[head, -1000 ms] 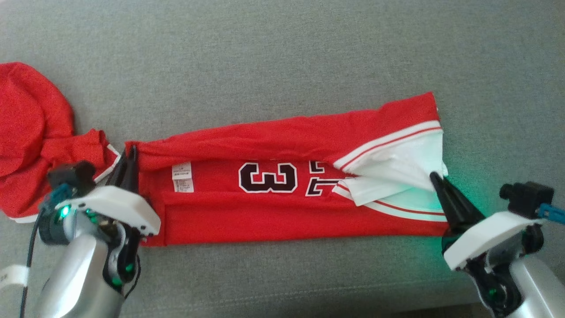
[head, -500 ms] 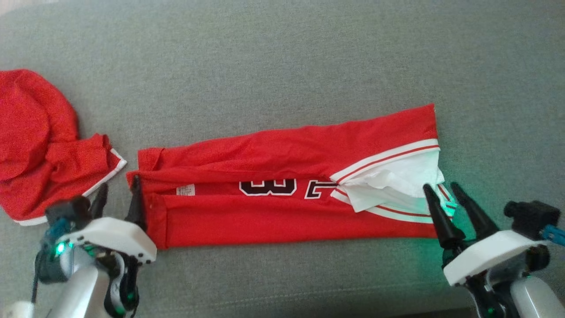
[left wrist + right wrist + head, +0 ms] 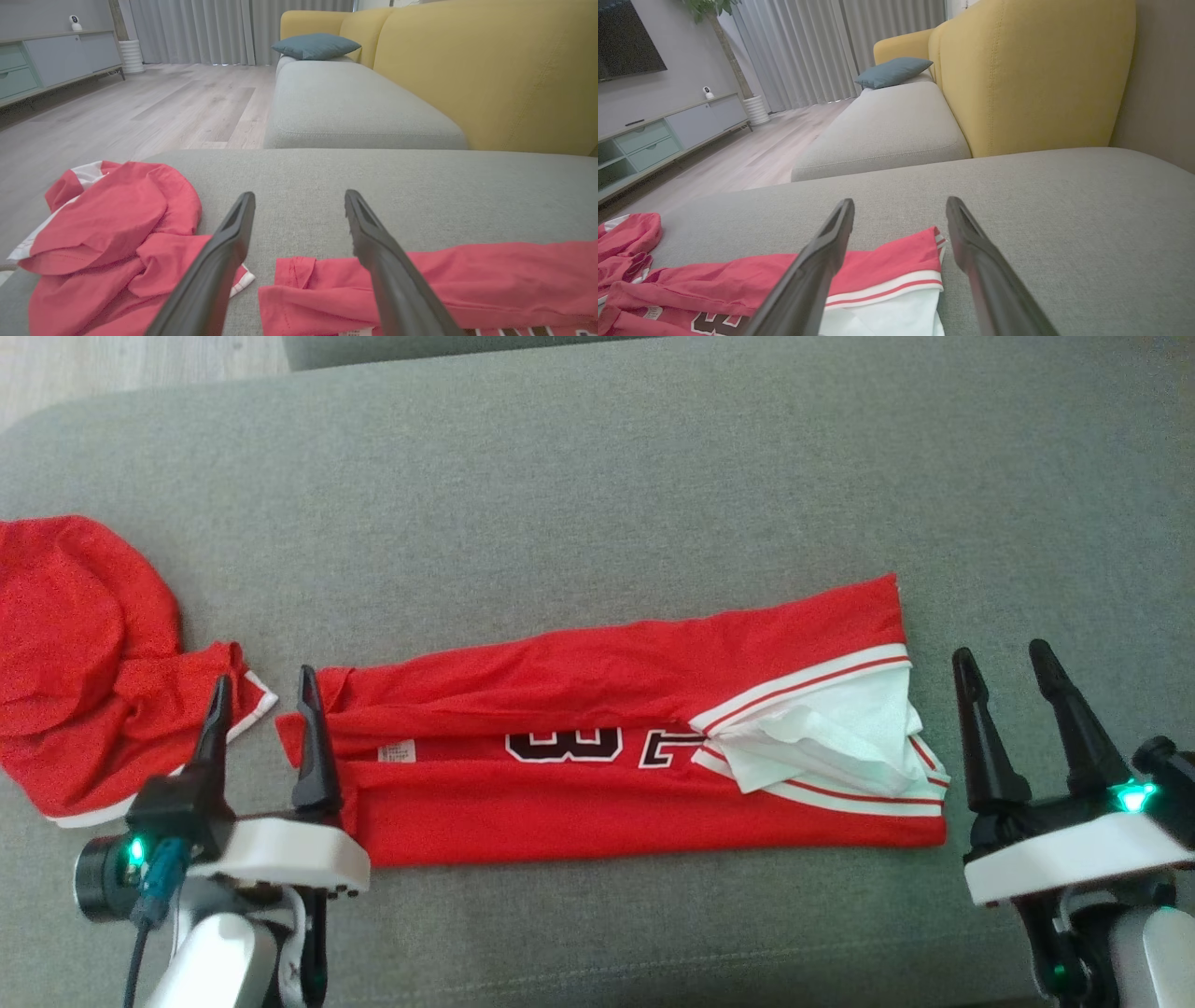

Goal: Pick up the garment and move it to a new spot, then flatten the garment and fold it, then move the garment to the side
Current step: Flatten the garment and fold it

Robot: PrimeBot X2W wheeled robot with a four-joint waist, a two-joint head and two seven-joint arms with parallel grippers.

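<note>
jersey [image 3: 607,807]: we see it folded into a long red strip, lying flat across the grey sofa seat [image 3: 597,476]. Black-and-white numerals peek out along the fold, and its white-trimmed end points right.
left pincer [image 3: 264,677]: spread wide and holding nothing, it sits at the strip's left end. One finger crosses the jersey's corner in our view; we cannot tell whether it touches.
right pincer [image 3: 1000,653]: fingers wide apart and empty, just beside the jersey's right end and clear of the cloth.
second garment [image 3: 75,663]: red with white trim, crumpled at the seat's left edge, near the strip but apart from it.
backdrop: from the left wrist we see a yellow sofa back [image 3: 490,70], a teal cushion [image 3: 315,45] and a pale wood floor [image 3: 140,107].
</note>
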